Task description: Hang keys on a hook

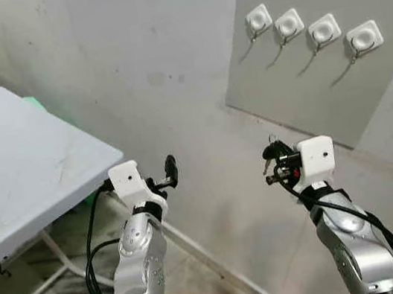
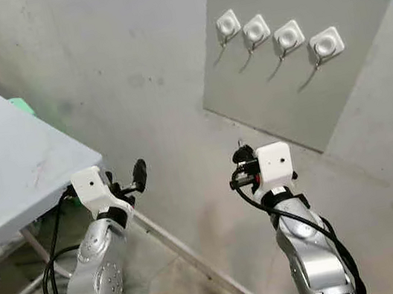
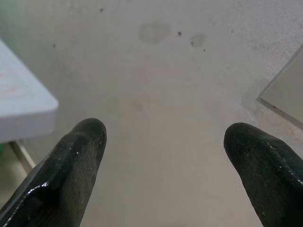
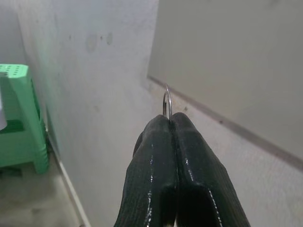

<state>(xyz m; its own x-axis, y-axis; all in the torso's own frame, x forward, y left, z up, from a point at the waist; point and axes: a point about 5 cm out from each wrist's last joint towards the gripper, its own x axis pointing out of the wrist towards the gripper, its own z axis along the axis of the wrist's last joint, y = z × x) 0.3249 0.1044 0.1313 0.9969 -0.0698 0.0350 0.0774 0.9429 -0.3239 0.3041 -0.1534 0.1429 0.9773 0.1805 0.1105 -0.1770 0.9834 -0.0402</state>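
Keys (image 1: 274, 158) sat pinched tight between the two black fingers of our right gripper (image 1: 276, 164), with the thin ring (image 4: 166, 101) poking out past the fingertips. From that gripper, the hooks (image 1: 316, 35) were up at about one o'clock, in a row of four on the grey board (image 1: 302, 99) on the wall, still well apart from us. The row ran sideways and slanted down a little to the right. Our right arm was the nearer one. Our left gripper (image 1: 171, 172) hung with its fingers (image 3: 75, 156) spread wide, holding nothing, near the white table (image 1: 18, 162).
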